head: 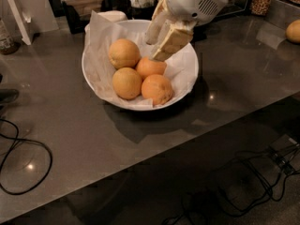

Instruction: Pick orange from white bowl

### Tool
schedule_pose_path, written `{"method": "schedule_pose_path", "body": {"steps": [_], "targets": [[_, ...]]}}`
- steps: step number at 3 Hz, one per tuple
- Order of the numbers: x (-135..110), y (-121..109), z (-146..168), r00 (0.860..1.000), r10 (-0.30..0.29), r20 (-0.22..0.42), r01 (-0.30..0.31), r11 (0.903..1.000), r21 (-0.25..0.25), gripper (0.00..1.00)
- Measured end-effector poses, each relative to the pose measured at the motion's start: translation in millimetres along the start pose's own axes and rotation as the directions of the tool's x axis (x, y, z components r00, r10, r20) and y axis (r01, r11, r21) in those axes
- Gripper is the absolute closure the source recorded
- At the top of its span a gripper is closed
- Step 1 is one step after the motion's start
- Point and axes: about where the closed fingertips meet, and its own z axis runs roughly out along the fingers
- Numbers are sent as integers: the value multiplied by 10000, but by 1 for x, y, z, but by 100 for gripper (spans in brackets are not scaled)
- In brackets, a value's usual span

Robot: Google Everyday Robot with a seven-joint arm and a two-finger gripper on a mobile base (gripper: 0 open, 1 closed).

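The white bowl (187,74), lined with crinkled white paper, stands on the grey table and holds several oranges. The orange (124,53), pale yellow-orange and the largest, lies at the back left of the bowl. A smaller yellow-orange one (127,83) lies in front of it. Two deeper reddish-orange ones (151,67) (157,89) lie to the right. My gripper (155,49) hangs over the bowl's back middle, open and empty. Its fingertips are just above the rear reddish orange, to the right of the pale orange and not touching it.
Another fruit (294,30) lies at the table's far right. A white card stand (18,15) stands at the back left. A black cable (26,165) loops on the table at the left. The table's front edge (187,149) runs diagonally, with cables on the floor below.
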Motion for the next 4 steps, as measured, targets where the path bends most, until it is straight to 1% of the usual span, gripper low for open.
{"method": "schedule_pose_path", "body": {"steps": [1,2,3,4], "targets": [[21,0,12,9976,683,72,-682,9976,-139,35],[38,-2,23,9932,1157,88,-1154,9929,-302,12],[37,-16,35,9957,918,85,-913,9948,-447,0],[20,-42,54,9969,349,707,-304,9975,-644,0]]}}
